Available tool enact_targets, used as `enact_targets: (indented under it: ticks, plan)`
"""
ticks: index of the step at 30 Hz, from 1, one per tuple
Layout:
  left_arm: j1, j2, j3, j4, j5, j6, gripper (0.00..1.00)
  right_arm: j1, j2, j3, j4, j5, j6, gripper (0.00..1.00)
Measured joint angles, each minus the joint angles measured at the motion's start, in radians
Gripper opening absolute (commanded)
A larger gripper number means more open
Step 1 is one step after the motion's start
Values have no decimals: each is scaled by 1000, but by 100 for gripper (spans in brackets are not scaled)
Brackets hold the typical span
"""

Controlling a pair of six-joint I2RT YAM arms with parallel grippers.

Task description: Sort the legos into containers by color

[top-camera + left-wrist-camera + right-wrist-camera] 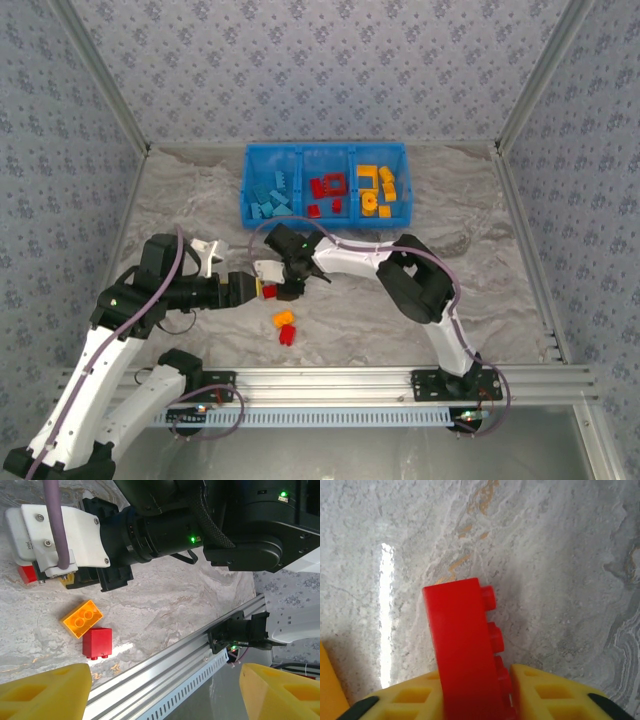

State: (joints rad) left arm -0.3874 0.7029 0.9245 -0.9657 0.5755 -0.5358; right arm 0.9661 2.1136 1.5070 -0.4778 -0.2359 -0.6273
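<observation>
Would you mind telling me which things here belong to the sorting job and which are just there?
Job: blue bin, bricks inside it, gripped red brick in right gripper, loose orange brick, loose red brick.
Not job: aluminium rail, purple cable.

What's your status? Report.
Left gripper open, empty. Right gripper shut on red brick. Orange brick, second red brick loose on table. Bin unobstructed.

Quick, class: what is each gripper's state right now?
Left gripper: open, empty.
Right gripper: shut on the red brick.
</observation>
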Motion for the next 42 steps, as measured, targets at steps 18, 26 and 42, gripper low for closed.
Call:
enact_targets:
  ticks: [18,26,42]
  plan:
    - [0,-73,-4,-19,-151,-68,76,-45,-116,-165,156,-7,210,7]
    - [0,-65,-5,-31,-231,-92,76,-114,-350,-281,248,78,358,7]
    - [-103,299,137,290,-473,-121,73,-335,-194,107,27,379,799,10]
